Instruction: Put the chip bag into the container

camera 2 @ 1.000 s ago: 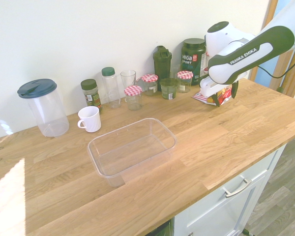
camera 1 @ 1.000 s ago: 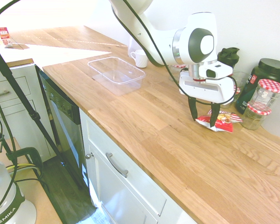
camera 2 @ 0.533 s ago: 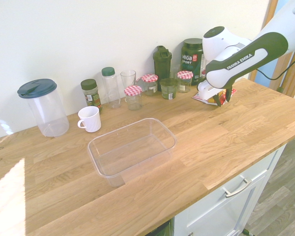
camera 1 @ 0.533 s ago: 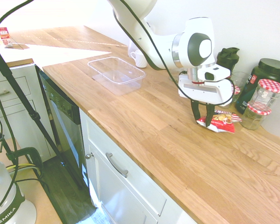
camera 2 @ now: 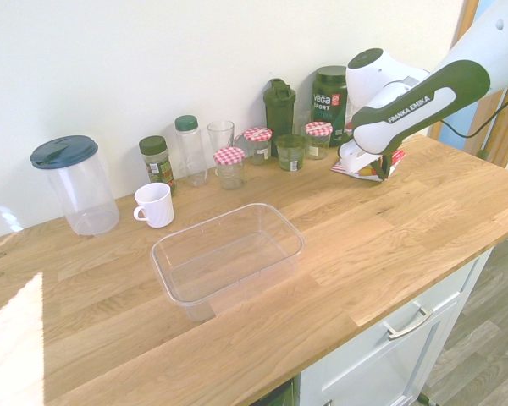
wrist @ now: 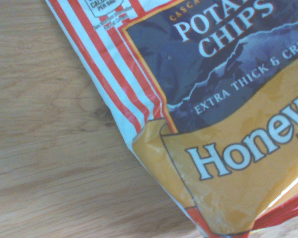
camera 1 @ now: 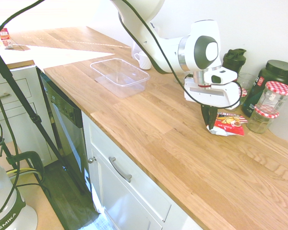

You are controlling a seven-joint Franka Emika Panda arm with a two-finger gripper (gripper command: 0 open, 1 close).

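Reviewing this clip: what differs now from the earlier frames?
The tool has closed its fingers together at the near edge of the chip bag, which shifted slightly toward the jars. The container and mug stayed put.

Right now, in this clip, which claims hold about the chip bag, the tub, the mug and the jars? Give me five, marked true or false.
1. The chip bag lies inside the container. False: it is on the wooden counter, away from the container.
2. The container has no lid on. True.
3. The white mug lies tipped on its side. False: it stands upright.
4. The hand is at the chip bag. True.
5. The jar lids with a checked pattern are blue and white. False: they are red and white.
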